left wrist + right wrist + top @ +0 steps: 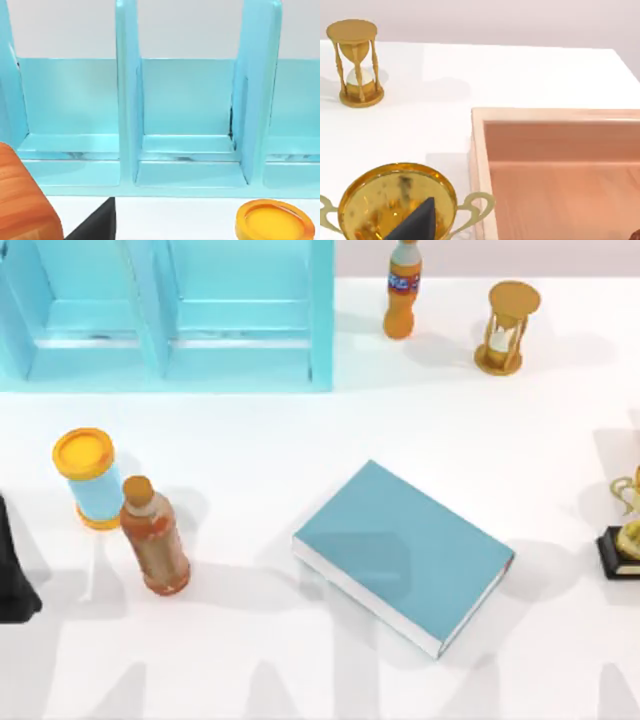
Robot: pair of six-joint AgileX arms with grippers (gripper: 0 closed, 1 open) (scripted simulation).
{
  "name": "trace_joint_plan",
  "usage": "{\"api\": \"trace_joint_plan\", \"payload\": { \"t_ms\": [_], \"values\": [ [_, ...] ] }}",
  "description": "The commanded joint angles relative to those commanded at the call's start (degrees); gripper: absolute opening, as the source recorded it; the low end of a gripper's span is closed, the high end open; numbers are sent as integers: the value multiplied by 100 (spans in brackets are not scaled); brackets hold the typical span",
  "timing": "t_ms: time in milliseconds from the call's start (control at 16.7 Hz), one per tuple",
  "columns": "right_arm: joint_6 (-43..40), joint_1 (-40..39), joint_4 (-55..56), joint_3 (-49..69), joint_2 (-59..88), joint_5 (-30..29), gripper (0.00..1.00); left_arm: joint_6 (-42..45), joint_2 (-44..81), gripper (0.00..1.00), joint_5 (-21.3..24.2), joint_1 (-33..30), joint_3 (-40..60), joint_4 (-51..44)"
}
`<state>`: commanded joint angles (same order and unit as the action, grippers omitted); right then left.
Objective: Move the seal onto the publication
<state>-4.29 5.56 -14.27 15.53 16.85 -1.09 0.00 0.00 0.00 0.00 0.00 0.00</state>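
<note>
The left gripper [12, 580] sits at the table's left edge; its fingers' state cannot be told. Well to its right lies the publication [405, 555], flat, long axis running diagonally from upper-left to lower-right.

1. A rendered simulation, not a real room: a plain white table [300, 440] against a blank pale wall, everything flat-lit and spotless.
2. It is dressed as a tabletop test bench with unrelated props: a light blue cabinet [170, 315], a teal book [405, 555], two bottles [155, 537] [402, 288], a can [88, 478], an hourglass [508, 328], a gold trophy [397, 202] and a wooden tray [560, 170].
</note>
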Motion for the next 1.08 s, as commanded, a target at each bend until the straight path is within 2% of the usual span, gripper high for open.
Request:
{"api": "trace_joint_plan", "payload": {
  "t_ms": [720, 1080],
  "values": [
    [-1299, 1536, -4215, 5642, 6991, -88, 100, 0, 0, 100, 0, 0, 0, 0],
    [-1806, 1834, -5573, 7389, 9032, 72, 100, 0, 0, 100, 0, 0, 0, 0]
  ]
}}
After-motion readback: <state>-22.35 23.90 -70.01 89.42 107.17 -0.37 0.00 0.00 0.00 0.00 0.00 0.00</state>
